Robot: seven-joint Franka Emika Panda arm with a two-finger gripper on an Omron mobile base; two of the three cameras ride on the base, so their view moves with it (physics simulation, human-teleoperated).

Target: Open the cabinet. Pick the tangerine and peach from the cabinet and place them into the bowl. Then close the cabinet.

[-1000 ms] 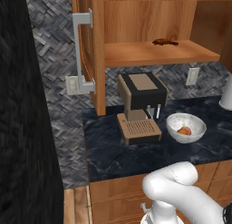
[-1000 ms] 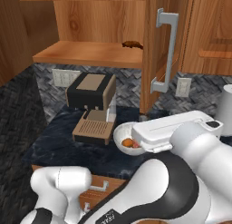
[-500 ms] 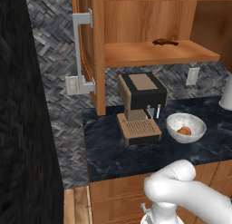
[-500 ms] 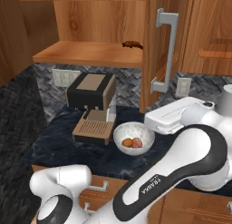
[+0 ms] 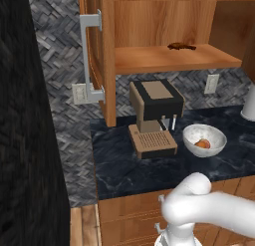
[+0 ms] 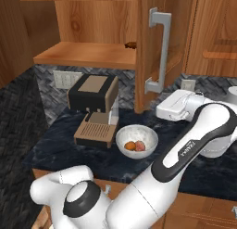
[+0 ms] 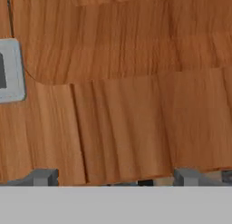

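Note:
The cabinet stands open, its left door (image 5: 105, 51) and right door (image 6: 149, 42) swung out from the wooden shelf (image 5: 169, 58). On the counter, the speckled bowl (image 6: 124, 136) holds the tangerine (image 6: 130, 145) and the peach (image 6: 140, 147) side by side. From the left base view the bowl (image 5: 218, 138) shows the tangerine (image 5: 201, 144). My white hand (image 6: 176, 106) hovers just right of the right door's lower edge, below its silver handle (image 6: 161, 49). My gripper (image 7: 116, 178) is open and empty, its fingertips (image 7: 43, 177) spread wide, close to a wooden panel.
A brown coffee machine (image 6: 92, 107) stands left of the bowl. A dark brown elongated item (image 5: 182, 46) lies on the shelf. A white appliance (image 5: 249, 104) sits at the counter's right end. Wooden drawers (image 5: 129, 220) run under the counter. A grey fitting (image 7: 10, 71) shows beside the panel.
My hand has lifted away from above the bowl, up and back toward the right door. The fruit in the bowl are now uncovered. The jaws stayed open.

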